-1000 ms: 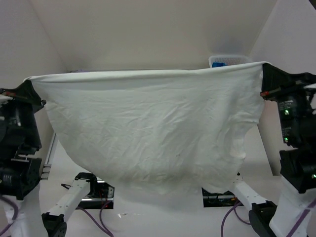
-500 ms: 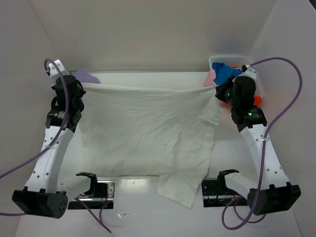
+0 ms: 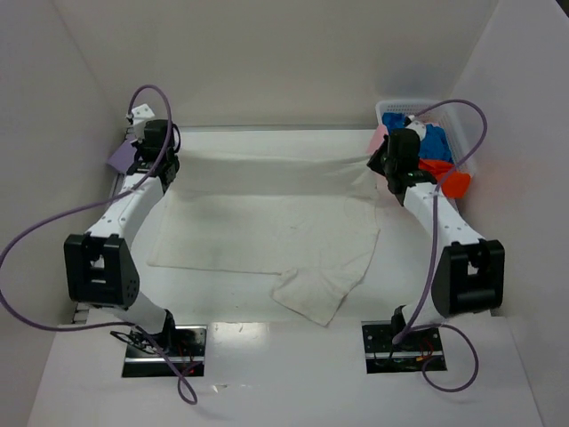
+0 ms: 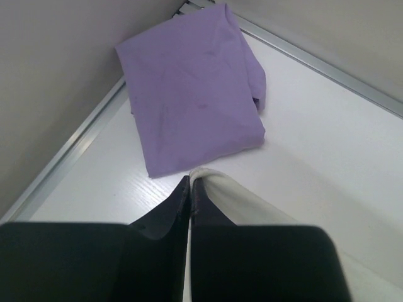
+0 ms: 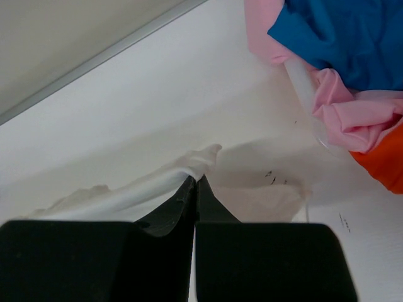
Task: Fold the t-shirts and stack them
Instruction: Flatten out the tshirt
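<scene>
While spread across the table [image 3: 284,356], clamped tight at both far corners of the off-white t-shirt [image 3: 267,218] by left gripper [image 4: 190,189] and right gripper [image 5: 195,182], near folded lavender t-shirt [image 4: 192,94].

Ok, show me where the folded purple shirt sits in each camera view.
Top external: the purple shirt is near the left edge, above the middle.
Left wrist: it fills the upper middle, lying folded.
Right wrist: it is not in view.
Shared landmark: the off-white shirt, whose edge shows in the left wrist view and the right wrist view.
</scene>
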